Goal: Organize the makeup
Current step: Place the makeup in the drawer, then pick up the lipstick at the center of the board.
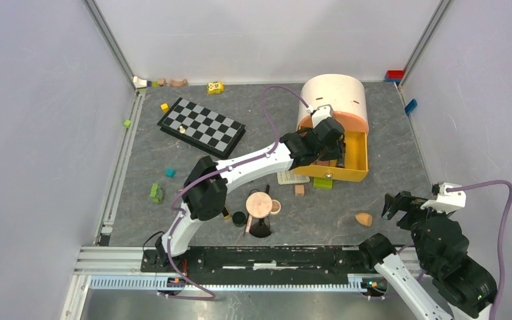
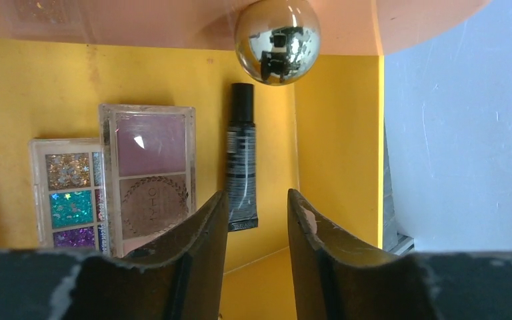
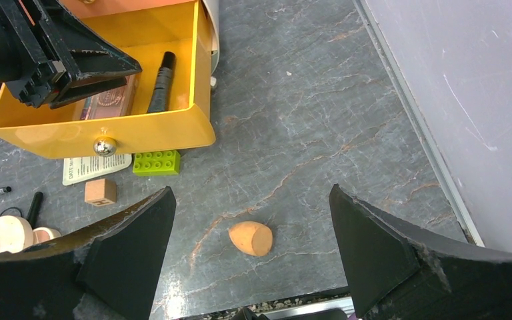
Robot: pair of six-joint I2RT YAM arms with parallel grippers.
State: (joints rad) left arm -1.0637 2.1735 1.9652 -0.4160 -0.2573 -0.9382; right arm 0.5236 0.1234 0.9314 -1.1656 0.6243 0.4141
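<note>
My left gripper is above the yellow drawer, open, with nothing between its fingers. Ahead of it on the drawer floor lie a black tube, a pink palette and a glitter palette. In the top view the left gripper reaches over the drawer. My right gripper hangs wide open above the orange teardrop sponge, which lies on the table between the fingers' lines, untouched. The top view shows the sponge to the left of the right gripper.
The drawer belongs to a peach rounded cabinet. In front of it lie a green brick, a wooden block and a paper card. A round peach compact sits near the left arm. A chessboard lies at the back left.
</note>
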